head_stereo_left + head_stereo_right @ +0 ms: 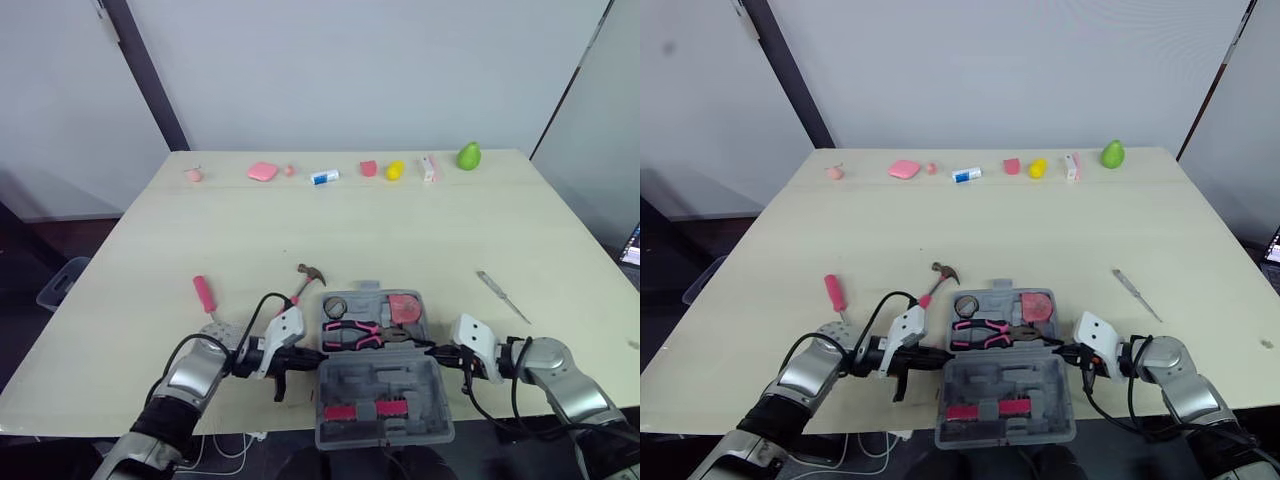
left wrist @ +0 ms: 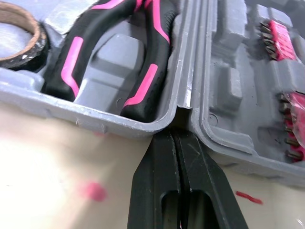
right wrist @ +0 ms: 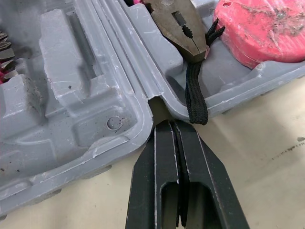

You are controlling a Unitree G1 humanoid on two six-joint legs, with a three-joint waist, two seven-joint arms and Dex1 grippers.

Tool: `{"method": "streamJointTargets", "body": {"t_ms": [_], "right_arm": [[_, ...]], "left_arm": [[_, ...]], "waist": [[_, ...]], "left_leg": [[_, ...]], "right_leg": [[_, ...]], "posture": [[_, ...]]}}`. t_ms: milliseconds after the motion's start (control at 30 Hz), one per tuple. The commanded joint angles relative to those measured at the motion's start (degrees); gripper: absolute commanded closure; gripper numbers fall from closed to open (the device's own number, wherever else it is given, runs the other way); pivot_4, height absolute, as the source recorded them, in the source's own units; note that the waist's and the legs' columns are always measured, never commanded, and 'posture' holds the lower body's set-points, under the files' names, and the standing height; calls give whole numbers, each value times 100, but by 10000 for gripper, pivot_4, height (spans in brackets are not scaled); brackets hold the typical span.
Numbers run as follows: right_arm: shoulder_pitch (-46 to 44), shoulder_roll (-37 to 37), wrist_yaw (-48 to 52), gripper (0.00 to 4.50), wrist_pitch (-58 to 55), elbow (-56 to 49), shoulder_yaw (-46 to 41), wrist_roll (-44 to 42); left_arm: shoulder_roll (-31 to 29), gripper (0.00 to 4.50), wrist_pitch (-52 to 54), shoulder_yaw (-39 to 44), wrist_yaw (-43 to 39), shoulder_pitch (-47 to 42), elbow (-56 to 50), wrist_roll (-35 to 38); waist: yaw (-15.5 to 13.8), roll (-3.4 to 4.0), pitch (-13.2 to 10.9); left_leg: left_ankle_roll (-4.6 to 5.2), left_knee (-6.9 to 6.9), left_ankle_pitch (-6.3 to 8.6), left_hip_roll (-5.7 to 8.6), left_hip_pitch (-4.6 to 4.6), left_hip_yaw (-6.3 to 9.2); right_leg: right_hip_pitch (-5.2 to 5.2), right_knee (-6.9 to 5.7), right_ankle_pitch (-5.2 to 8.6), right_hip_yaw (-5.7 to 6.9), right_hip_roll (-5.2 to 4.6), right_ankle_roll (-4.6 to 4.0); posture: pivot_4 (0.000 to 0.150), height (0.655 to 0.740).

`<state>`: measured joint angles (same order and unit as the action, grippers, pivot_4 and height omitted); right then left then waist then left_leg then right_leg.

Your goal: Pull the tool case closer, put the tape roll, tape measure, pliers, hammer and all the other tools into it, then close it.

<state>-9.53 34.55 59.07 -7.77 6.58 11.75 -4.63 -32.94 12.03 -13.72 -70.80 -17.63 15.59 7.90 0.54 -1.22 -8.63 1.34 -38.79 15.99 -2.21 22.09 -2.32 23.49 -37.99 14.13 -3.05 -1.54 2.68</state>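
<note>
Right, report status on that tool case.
Left tool and right tool shut, tips at hinge ends. Tool case open; tape roll, pliers, tape measure inside. Hammer, pink screwdriver, slim driver out on table.

Soft, even light falls from overhead: the pale table (image 1: 400, 230) is bright all across, and the small things (image 1: 395, 170) along its far edge cast only faint smudges. The floor (image 1: 30, 240) to the left lies dim. Up close, the grey case (image 3: 86, 95) shows a dull sheen on its ridges and a thin dark shadow under its rim.
</note>
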Motion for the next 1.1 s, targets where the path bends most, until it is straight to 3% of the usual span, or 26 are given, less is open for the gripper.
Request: {"method": "streamJointTargets", "body": {"t_ms": [33, 1100], "right_arm": [[-210, -116, 36, 45000, 34, -133, -77, -196], [-848, -654, -139, 45000, 208, 539, -26, 97]], "left_arm": [[64, 44571, -98, 12, 112, -184, 40, -51], [91, 44571, -529, 184, 210, -667, 1021, -225]], "waist": [[11, 0, 0], [25, 1, 0]], "left_leg": [[0, 0, 0, 0, 0, 1], [0, 0, 0, -2, 2, 9]], "right_leg": [[0, 0, 0, 0, 0, 0], [2, -4, -1, 3, 6, 0]], "posture": [[1500, 7400], [1500, 7400]]}}
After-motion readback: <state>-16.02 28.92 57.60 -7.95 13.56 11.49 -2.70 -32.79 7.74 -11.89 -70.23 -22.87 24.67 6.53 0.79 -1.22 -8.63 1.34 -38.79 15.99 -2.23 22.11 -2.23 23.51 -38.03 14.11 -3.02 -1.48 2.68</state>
